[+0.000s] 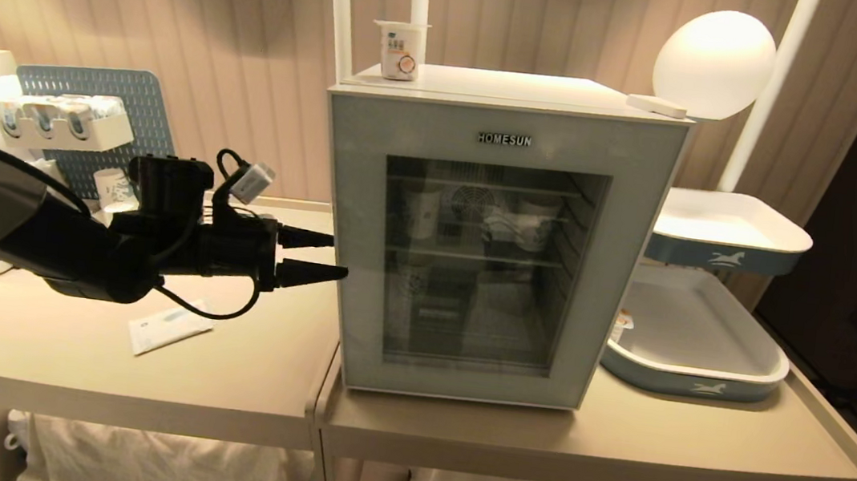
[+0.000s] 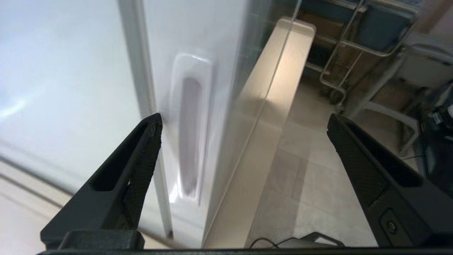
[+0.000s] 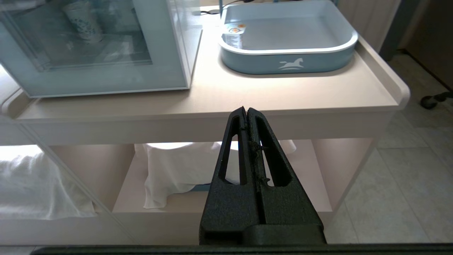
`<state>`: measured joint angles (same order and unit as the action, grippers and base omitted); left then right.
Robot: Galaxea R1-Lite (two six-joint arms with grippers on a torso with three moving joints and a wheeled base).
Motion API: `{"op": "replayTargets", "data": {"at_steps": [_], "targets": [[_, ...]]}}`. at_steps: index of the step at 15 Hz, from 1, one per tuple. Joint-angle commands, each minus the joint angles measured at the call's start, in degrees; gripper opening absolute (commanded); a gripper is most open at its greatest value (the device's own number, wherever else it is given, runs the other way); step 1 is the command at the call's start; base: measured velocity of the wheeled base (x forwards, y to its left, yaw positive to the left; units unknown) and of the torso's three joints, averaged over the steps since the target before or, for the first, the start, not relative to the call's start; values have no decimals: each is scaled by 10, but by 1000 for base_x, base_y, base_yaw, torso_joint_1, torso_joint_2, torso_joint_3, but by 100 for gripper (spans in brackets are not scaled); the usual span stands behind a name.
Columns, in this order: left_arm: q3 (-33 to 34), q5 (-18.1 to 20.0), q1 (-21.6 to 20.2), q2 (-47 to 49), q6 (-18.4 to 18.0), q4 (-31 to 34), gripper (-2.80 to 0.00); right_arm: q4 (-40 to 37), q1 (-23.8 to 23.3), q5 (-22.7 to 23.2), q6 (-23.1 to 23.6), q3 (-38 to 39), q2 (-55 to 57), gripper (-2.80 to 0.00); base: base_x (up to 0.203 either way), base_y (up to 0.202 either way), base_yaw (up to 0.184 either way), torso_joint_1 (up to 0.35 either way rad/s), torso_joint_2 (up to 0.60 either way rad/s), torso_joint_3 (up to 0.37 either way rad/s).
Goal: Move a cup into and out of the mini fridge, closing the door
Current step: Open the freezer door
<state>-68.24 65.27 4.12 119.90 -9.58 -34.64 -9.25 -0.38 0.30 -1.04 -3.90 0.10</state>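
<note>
White cup (image 1: 400, 49) stands on top of the closed fridge (image 1: 509, 96), up and right of the spread left pincer (image 1: 330, 256) at the door's (image 1: 491, 256) upright left-edge handle (image 2: 191, 131); right pincer (image 3: 246, 111) pressed together.

The one word that can be read is "HOMESUN", in dark raised capitals across the top band of the door (image 1: 493, 256) of the mini fridge (image 1: 494, 87), centred above its glass window. The cup (image 1: 400, 50) at the back left corner of the fridge's top bears a printed label, but its lettering is too small to make out. A white horse emblem, with no words, stands on the front wall of the lower tray (image 1: 691, 381) near the table's right edge, and again on the upper tray (image 1: 729, 257) above it. A sticker at the lower tray's left rim cannot be read.
</note>
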Motion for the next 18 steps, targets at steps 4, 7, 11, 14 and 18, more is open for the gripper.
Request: {"op": "replayTargets", "data": {"at_steps": [4,7,11,14,18], "targets": [[29,12,2,-20,21,-3,0,-1,0,0,0,0,1,-280,0,0,0,0,0,0],[54,18,2,-39,17,-3,0,-1,0,0,0,0,0,-280,0,0,0,0,0,0],[65,18,2,-44,17,-3,0,-1,0,0,0,0,1,-280,0,0,0,0,0,0],[66,19,11,-44,18,-2,0,-1,0,0,0,0,1,-280,0,0,0,0,0,0],[64,17,24,-37,20,-4,0,-1,0,0,0,0,1,-280,0,0,0,0,0,0]]}}
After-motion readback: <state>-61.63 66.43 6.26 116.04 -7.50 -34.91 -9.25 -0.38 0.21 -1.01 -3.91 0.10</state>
